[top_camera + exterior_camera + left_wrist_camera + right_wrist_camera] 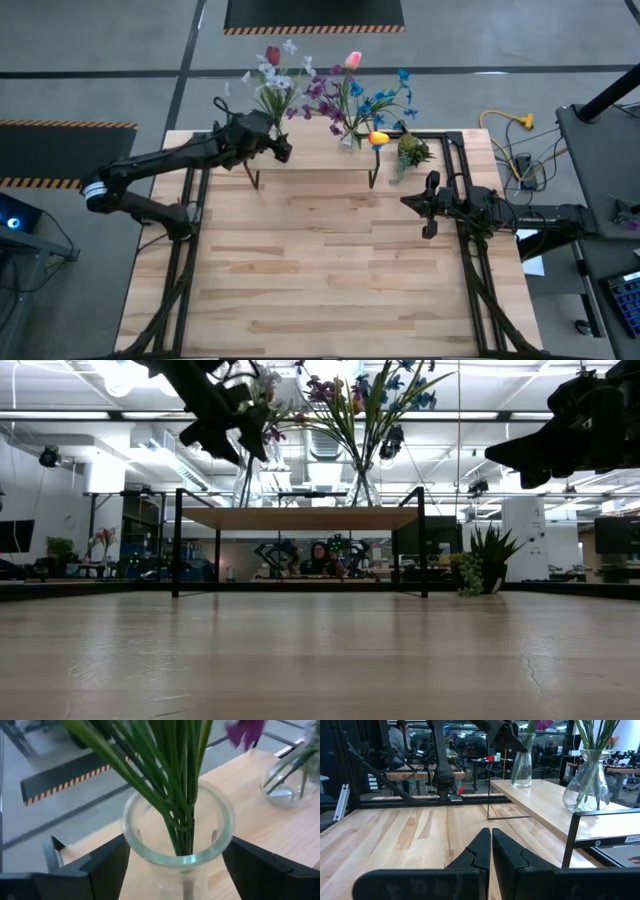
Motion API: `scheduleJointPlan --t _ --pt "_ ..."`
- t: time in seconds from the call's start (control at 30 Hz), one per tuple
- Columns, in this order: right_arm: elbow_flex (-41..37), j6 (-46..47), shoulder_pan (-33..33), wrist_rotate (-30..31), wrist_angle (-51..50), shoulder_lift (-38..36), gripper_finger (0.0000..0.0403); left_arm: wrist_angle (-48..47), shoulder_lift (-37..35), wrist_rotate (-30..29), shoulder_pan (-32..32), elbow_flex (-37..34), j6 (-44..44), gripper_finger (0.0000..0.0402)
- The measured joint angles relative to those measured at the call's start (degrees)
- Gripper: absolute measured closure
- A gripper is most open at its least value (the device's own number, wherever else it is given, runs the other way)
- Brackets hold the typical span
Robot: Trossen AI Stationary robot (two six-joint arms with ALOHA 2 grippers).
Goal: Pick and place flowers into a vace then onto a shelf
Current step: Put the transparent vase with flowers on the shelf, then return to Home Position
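High view: the left gripper is being held with fingers spread either side of a glass vase of flowers standing at the shelf's left end, apparently releasing it, while the right gripper, closed and empty, is being kept near the table's right edge.

Even overhead light, bright. Ceiling strip lights glare white above the shelf, so both arms and the flowers over it read as near silhouettes. Tabletop in front of the shelf is soft, out of focus, with a pale sheen. Faint shadows under the shelf. Close in, the vase rim and stems blur; glass beside it smears.
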Motion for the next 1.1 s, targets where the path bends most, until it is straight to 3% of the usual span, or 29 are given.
scheduleJointPlan --t 0.33,0.5,0.67,0.87,1.0,1.1 --pt "0.0 0.1 0.0 0.0 -0.3 0.1 0.0394 -1.6 -9.7 1.4 -0.3 -1.0 3.7 0.0108" --pt "0.0 0.2 0.0 0.0 -0.3 0.1 0.0394 1.7 -17.6 6.2 -4.8 -9.2 5.4 0.0116" --pt "0.0 0.4 0.0 0.0 -0.3 0.1 0.0394 15.1 -30.1 5.3 -9.0 -20.0 9.9 0.0155" --pt "0.0 0.4 0.0 0.0 -0.3 0.1 0.0394 36.5 -40.8 20.4 -13.3 -38.7 9.7 0.0212" --pt "0.0 0.6 0.0 0.0 -0.3 0.1 0.0394 50.8 -44.4 24.3 -15.2 -49.0 15.1 0.0259" --pt "0.0 1.4 0.0 0.0 -0.3 0.1 0.0394 52.1 -47.6 25.6 -15.6 -52.9 14.8 0.0297"
